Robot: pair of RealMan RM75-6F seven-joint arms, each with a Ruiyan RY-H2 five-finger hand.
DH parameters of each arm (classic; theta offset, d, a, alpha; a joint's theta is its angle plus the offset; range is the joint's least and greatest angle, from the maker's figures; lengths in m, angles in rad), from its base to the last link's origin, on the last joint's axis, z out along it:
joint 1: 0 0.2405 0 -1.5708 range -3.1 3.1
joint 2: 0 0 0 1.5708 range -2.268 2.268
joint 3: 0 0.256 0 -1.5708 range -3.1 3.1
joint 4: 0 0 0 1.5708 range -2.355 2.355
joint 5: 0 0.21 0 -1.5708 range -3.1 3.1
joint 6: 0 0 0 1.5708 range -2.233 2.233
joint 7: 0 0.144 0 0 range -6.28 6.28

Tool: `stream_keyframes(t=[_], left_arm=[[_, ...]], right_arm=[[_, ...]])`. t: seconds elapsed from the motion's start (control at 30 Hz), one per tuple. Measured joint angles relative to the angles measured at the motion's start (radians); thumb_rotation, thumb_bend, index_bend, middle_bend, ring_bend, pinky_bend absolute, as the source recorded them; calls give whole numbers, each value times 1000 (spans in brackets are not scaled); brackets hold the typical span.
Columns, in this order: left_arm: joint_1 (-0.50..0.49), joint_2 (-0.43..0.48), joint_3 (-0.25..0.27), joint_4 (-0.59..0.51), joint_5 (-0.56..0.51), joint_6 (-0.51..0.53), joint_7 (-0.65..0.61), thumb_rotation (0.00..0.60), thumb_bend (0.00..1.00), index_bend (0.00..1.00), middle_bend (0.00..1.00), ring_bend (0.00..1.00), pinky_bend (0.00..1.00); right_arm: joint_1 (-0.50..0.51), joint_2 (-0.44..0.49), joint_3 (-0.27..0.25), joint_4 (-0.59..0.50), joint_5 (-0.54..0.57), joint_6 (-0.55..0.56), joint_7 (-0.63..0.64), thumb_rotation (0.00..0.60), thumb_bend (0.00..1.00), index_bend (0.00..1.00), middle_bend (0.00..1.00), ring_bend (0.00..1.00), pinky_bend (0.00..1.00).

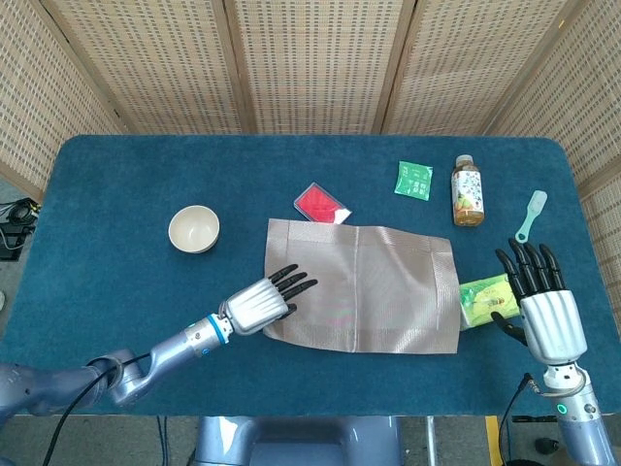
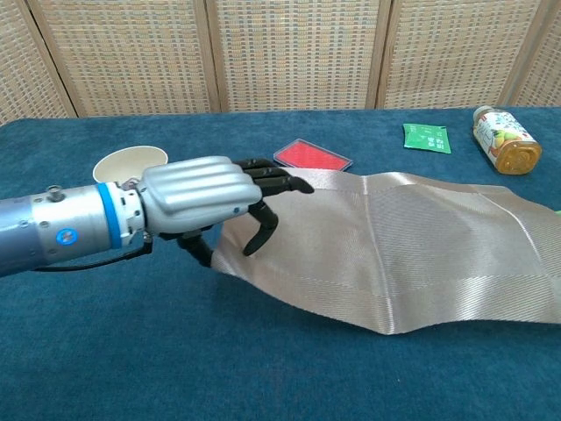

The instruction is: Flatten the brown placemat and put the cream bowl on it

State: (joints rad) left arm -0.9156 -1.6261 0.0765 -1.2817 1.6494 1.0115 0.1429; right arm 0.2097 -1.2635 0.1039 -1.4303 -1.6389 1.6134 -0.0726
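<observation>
One left hand (image 1: 260, 302) pinching brown placemat (image 1: 374, 286) edge, cream bowl (image 1: 194, 229) apart

A table (image 1: 116, 184) covered in dark blue cloth fills the middle of the head view, its far corners rounded. Behind it, across the top of the frame, stand folding screens (image 1: 310, 58) of woven tan cane set in light wooden frames. At the left edge, beside the table, a patch of pale floor (image 1: 8, 254) shows black cables (image 1: 14, 218). The light is even and soft.
</observation>
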Motion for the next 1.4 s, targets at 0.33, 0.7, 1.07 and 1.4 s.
stream_keyframes(t=[0.33, 0.7, 1.07, 1.4], left_arm=[[118, 168, 99, -220, 15, 41, 159, 600, 464, 785, 0, 0, 0], [161, 208, 131, -255, 64, 42, 179, 600, 470, 785, 0, 0, 0], [202, 234, 160, -232, 105, 39, 175, 600, 470, 790, 0, 0, 0], [245, 274, 184, -220, 129, 51, 173, 600, 470, 792, 0, 0, 0]], right_arm=[[-4, 6, -6, -21, -30, 17, 1, 600, 0, 19, 0, 0, 0], [-9, 11, -9, -32, -45, 24, -1, 600, 0, 21, 0, 0, 0], [-11, 10, -11, -36, -54, 24, -2, 600, 0, 20, 0, 0, 0], [-14, 15, -12, -43, -64, 32, 0, 600, 0, 20, 0, 0, 0]])
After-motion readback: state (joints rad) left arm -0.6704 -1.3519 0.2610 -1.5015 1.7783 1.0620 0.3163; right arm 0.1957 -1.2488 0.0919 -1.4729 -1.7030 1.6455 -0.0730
